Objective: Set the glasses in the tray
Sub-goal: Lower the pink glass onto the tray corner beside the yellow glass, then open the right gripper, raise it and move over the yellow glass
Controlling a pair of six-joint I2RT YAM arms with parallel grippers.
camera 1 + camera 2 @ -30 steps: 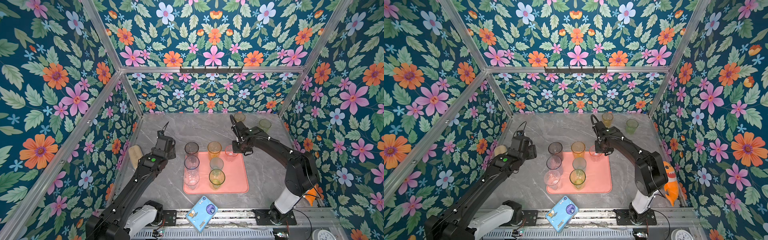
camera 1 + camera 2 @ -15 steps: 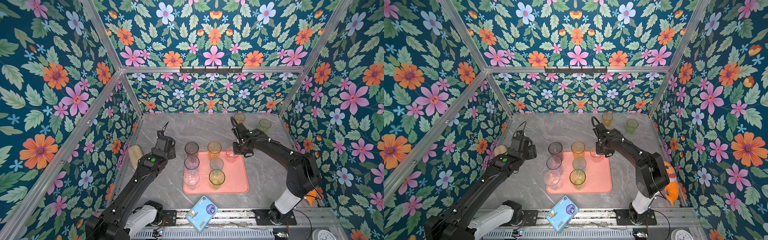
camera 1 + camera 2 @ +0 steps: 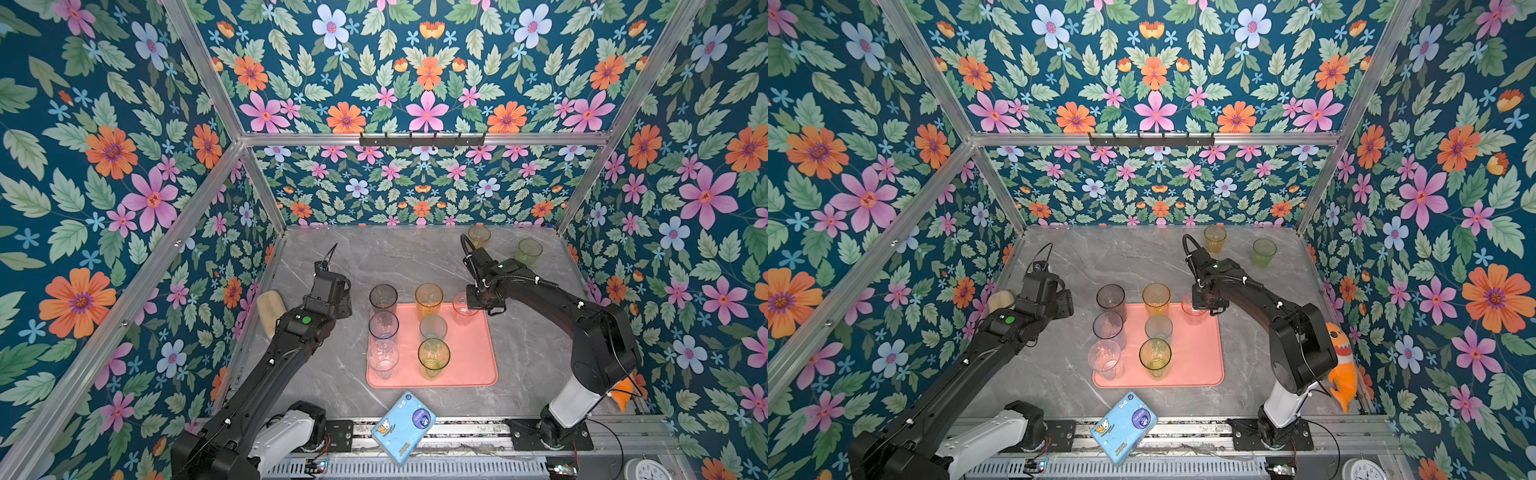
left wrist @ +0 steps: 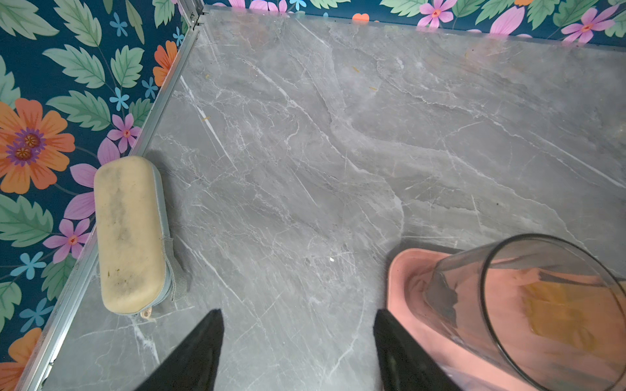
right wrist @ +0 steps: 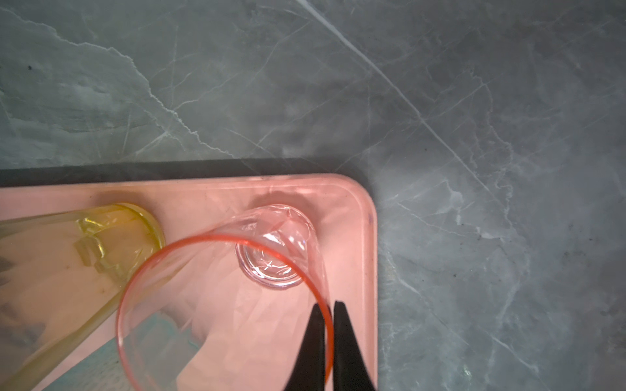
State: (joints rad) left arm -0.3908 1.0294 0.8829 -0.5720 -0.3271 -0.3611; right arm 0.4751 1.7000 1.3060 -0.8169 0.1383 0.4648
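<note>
One pink tray [image 3: 469,357] lies flat in the middle of the table [image 3: 374,257]. Nine glasses are counted in both top views.

Six stand upright on the tray, in two rows of three:
- Along its left side: grey glass [image 3: 383,297], blue glass [image 3: 383,326], clear glass [image 3: 382,359].
- Down its middle: orange glass [image 3: 429,296], teal glass [image 3: 433,328], yellow-green glass [image 3: 434,358].

A seventh, the pink glass [image 5: 271,257], is at the tray's far right corner. Whether its base bears on the tray cannot be told.

Two remain off the tray, on the table near the back wall and apart from each other: amber glass [image 3: 478,237] and green glass [image 3: 528,251].

Right gripper [image 5: 328,304]: clenched on the pink glass's rim, one finger inside and one outside.

Left gripper [image 4: 298,315]: jaws spread, holding nothing, over bare table just left of the tray, beside the grey glass.

Other items:
- One beige pad [image 4: 130,233] against the left wall.
- One blue packet [image 3: 403,426] at the front edge.
- One orange toy shark [image 3: 1343,365] by the right wall.
</note>
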